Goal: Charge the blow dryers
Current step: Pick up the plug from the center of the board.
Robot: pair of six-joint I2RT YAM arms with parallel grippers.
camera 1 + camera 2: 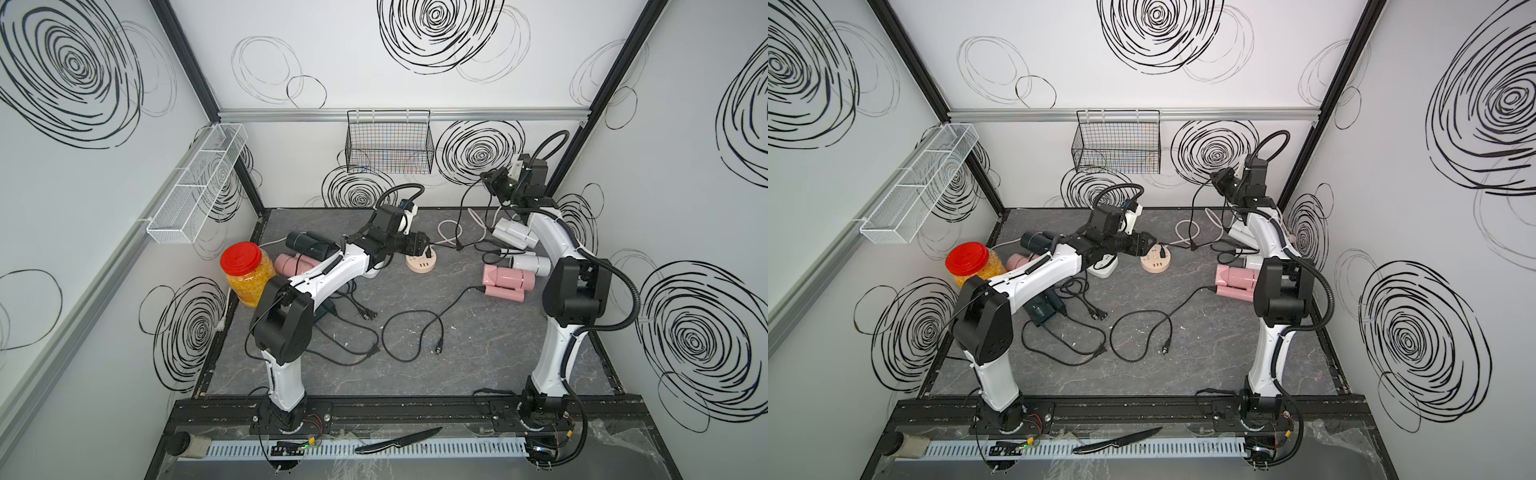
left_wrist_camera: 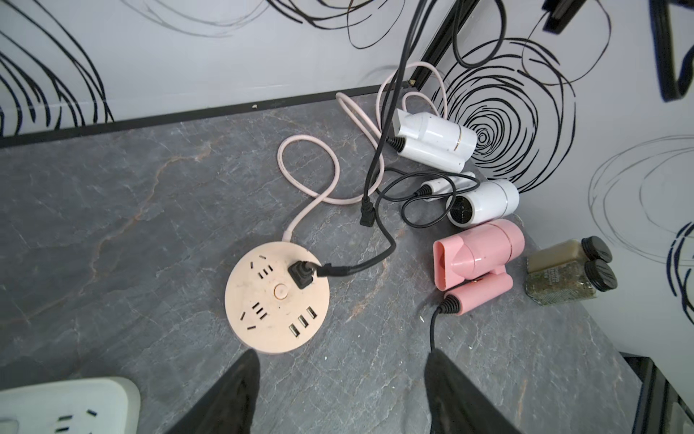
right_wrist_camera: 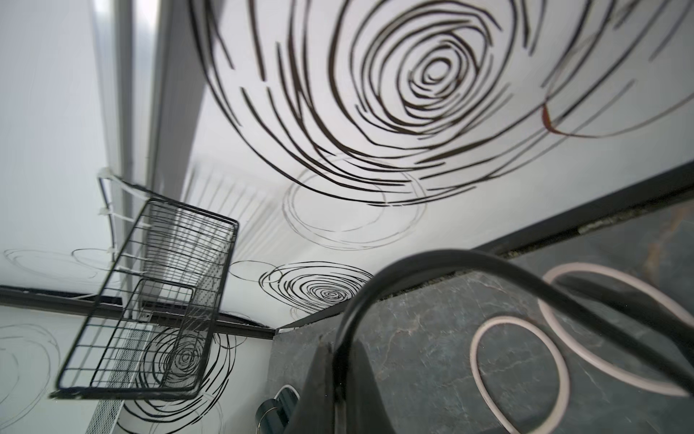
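The grey marble-patterned tabletop point(image 1: 457, 374) is walled along its back, left and right edges, and a black rail runs along its front edge. A round beige socket hub point(image 2: 278, 300) lies in the back half near the middle. One black plug point(image 2: 300, 274) is seated in it, and its pale pink cable point(image 2: 308, 169) loops toward the back edge.

The left gripper point(image 2: 341, 394) hangs just beside the hub, jaws apart with nothing between them. A white square power strip point(image 1: 1102, 266) lies under its arm. The right gripper point(image 1: 490, 180) is raised over the back right corner, jaws together on a black cord point(image 3: 432, 257). The cord drops to a free plug point(image 2: 366, 216) low by the tabletop.

A white blow dryer point(image 2: 432, 141), a second white blow dryer point(image 2: 484, 203) and a pink blow dryer point(image 2: 477, 259) lie along the right edge. Two black-capped spice bottles point(image 2: 571, 270) stand beside them, labels too blurred to read.

A dark blow dryer point(image 1: 309, 245) and a second pink blow dryer point(image 1: 291, 264) lie by the left edge. Next to them is a clear red-lidded jar point(image 1: 243, 270). Another dark dryer point(image 1: 1040, 309) lies under the left arm.

Loose black cords point(image 1: 415, 332) cross the middle, and the front right corner is bare.
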